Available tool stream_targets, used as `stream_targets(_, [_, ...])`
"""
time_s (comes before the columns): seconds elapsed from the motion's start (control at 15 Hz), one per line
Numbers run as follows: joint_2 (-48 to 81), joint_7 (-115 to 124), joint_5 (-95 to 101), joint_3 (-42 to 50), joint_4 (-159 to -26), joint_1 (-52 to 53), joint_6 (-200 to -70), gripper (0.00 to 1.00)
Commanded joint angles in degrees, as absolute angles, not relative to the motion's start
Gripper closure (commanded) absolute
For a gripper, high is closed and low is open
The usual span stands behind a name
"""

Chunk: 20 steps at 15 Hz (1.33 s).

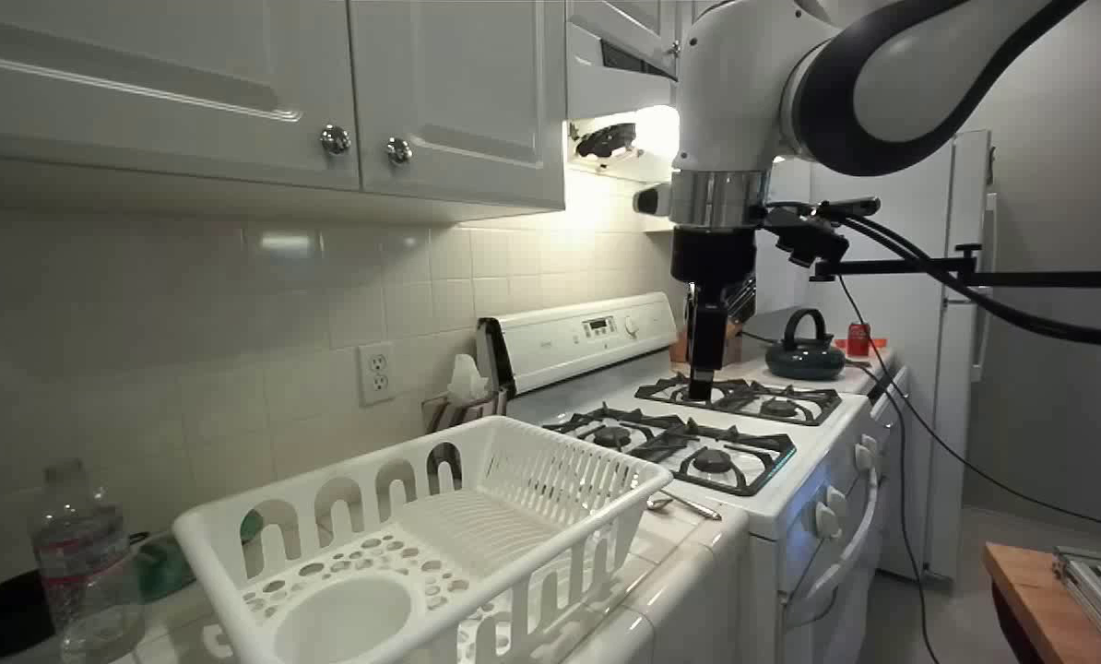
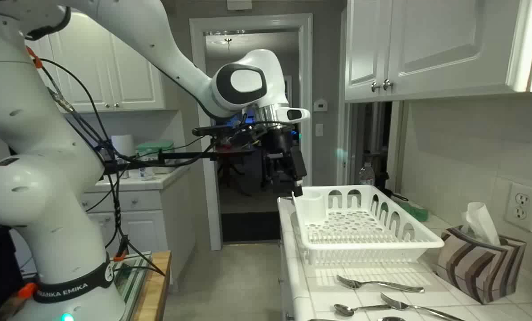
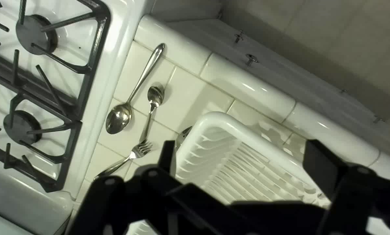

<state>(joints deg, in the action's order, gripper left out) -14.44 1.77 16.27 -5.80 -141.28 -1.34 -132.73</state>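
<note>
My gripper [image 3: 244, 161] stands open with nothing between its fingers, pointing down above the counter. It is also seen in both exterior views. Nearest to it is a white plastic dish rack [image 2: 373, 245], whose corner and ribbed floor show between the jaws in the wrist view. The fingers do not touch the rack. Beside the rack lie a large spoon [image 3: 119, 118], a small spoon [image 3: 155, 95] and a fork [image 3: 139, 150] on white tiles. Another fork [image 2: 379, 285] lies close to the rack; in the wrist view the rack's rim partly hides a metal utensil.
A white gas stove [image 1: 624, 489] with black grates adjoins the counter. A dark kettle [image 1: 804, 358] and red can [image 1: 858, 339] stand beyond it. A striped tissue box [image 2: 482, 263] is by the wall, a clear bottle [image 1: 85, 563] behind the rack. White cabinets [image 1: 458, 92] hang above.
</note>
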Motion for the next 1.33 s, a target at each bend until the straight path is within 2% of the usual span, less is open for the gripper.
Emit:
stream_targets(0.0, [-14.43, 1.90, 16.45, -5.07, -141.18, -0.58, -132.54, 0.00])
stream_targets(0.33, [-14.43, 1.90, 16.45, -5.07, -141.18, -0.58, -132.54, 0.00])
stream_targets(0.47, [-11.64, 9.00, 17.25, -5.33, -139.41, -2.22, -133.60, 0.00])
stream_targets(0.93, [-0.47, 16.44, 8.18, 0.62, -132.31, -3.88, -135.92, 0.00])
stream_targets(1.27, [0.45, 17.35, 2.68, 4.23, -132.71, -5.14, -139.75, 0.00])
